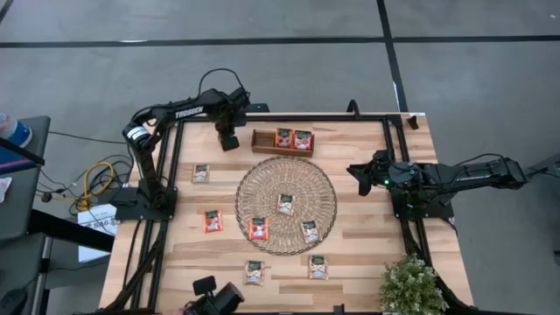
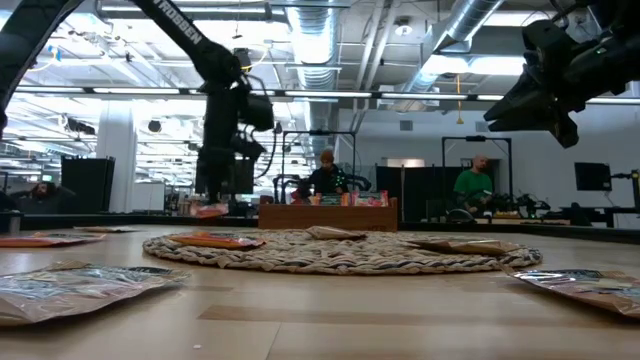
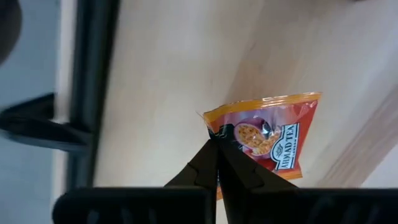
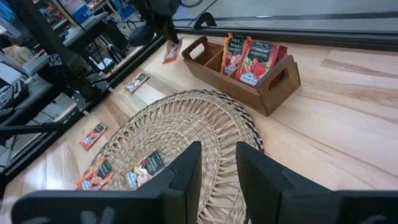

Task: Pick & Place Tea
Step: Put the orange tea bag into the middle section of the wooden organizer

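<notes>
Left wrist view, left gripper point(image 3: 217, 138) pinching red sachet point(image 3: 270, 140) above the table's point(image 1: 367, 223) far edge beside tray point(image 1: 262, 142), right gripper point(image 4: 217, 163) spread, raised near right edge.

The sachet point(image 3: 267, 140) pinched in the dark left claw point(image 3: 217, 140) was red-orange with a passion-fruit picture and a white label. The desk point(image 1: 367, 236) was pale wood grain. The round mat point(image 1: 286, 205) was tan weave; the tray point(image 1: 267, 142) was brown.
</notes>
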`<state>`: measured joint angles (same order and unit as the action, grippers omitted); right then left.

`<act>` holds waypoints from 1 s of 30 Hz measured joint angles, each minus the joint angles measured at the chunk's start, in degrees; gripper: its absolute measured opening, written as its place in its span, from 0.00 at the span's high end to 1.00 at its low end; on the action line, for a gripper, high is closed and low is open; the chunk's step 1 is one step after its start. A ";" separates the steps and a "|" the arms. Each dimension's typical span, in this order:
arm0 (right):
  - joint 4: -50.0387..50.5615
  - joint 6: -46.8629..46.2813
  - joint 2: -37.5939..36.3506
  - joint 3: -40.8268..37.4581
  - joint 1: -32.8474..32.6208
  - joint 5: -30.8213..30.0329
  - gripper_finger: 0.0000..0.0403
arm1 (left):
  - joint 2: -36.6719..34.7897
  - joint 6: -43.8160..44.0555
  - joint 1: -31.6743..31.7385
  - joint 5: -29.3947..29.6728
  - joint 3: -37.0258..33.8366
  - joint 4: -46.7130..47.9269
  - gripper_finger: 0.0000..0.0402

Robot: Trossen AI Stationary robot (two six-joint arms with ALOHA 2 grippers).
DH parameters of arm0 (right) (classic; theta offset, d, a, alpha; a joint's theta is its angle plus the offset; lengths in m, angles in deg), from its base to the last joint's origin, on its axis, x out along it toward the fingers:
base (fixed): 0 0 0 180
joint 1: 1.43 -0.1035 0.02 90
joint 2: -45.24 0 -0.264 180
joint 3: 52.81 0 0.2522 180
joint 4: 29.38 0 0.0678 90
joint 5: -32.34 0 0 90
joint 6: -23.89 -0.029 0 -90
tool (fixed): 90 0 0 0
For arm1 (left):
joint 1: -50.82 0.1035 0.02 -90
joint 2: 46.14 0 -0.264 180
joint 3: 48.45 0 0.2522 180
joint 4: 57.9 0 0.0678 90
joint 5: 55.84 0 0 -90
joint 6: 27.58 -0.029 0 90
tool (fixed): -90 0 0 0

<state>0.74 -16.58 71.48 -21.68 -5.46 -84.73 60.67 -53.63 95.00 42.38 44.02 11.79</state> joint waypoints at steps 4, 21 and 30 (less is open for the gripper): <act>-0.08 0.01 0.00 0.00 0.00 0.01 0.77 | -0.01 -0.04 -3.03 3.29 4.84 2.39 1.00; -0.11 0.59 -0.02 0.00 0.00 -1.48 0.77 | -0.11 -1.98 -22.14 18.32 19.72 -3.84 1.00; -0.15 0.54 0.00 0.00 0.00 -1.51 0.77 | 2.80 -6.58 -27.45 26.89 19.79 -14.73 1.00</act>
<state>0.60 -16.04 71.48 -21.68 -5.46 -86.24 63.47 -60.21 67.55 69.27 63.81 -2.94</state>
